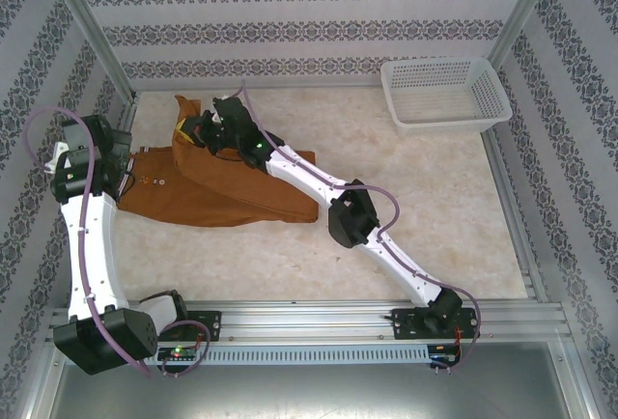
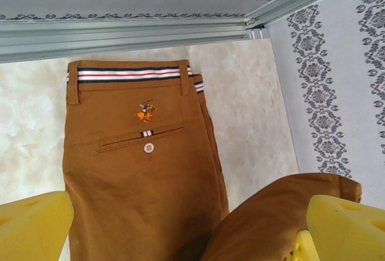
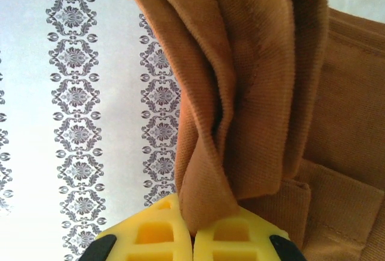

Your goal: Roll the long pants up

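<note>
Yellow pads of the right gripper point(image 3: 194, 228) are clenched together on a bunched fold of the rust-brown cloth long pants point(image 3: 252, 92). The fold hangs away from the pads in deep creases, with patterned wall behind it.

In the top view this gripper point(image 1: 198, 134) sits at the far-left part of the table, its arm stretched diagonally across from the near right.

Left gripper point(image 2: 186, 231): released, yellow pads spread wide. It hovers above the seat of the pants, and a raised fold of cloth lies just inside one pad. Whether the fold touches the pad cannot be told.

Pants point(image 1: 222, 197) lie on the left half of the pale marble-patterned table point(image 1: 406, 216).
- Striped waistband point(image 2: 132, 73): close to the aluminium frame rail point(image 2: 120, 32) at the left wall.
- Small pale round pocket button point(image 2: 148, 148): faces up.
- Leg end: reaches about mid-table.

Right half of the table is clear of cloth. White slotted plastic basket point(image 1: 444, 96) sits in the far-right corner, well apart from the cloth.
</note>
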Tool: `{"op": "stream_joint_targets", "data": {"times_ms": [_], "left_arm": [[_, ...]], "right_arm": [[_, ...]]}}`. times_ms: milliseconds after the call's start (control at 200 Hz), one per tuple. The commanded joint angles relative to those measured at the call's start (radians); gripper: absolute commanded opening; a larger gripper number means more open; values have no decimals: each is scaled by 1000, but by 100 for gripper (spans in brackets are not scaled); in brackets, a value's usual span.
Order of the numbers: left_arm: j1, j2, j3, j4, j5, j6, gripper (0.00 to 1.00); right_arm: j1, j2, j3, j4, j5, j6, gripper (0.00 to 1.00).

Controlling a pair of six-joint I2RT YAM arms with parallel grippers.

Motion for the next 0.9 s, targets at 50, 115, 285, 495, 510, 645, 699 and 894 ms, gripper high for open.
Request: {"op": "stream_joint_targets", "data": {"times_ms": [50,115,285,495,510,645,699,894], "left_arm": [[11,-7,-13,-23,0,16,100],[10,-7,-12,-25,0,19,100],[10,-13,-7,-34,2,19,100],[11,-21,-21,-12,49,8,91],[10,-22,-25,-7,56,7,87],[4,-36,-83,48,105,-24,31],[-6,-35,-110,80,136,-39,12],[-143,6,-173,182,144,-98,0]], "right_arm": [[23,29,45,90,38,24,0],[30,43,51,96,45,32,26],[38,50,66,10,33,-28,98],[7,-102,-3,-334,-10,-374,89],[3,-126,-25,-361,2,-407,88],[-45,-303,-205,-495,60,-624,59],[-66,-349,-220,-589,105,-711,0],[-144,-482,-386,-772,189,-908,0]]}}
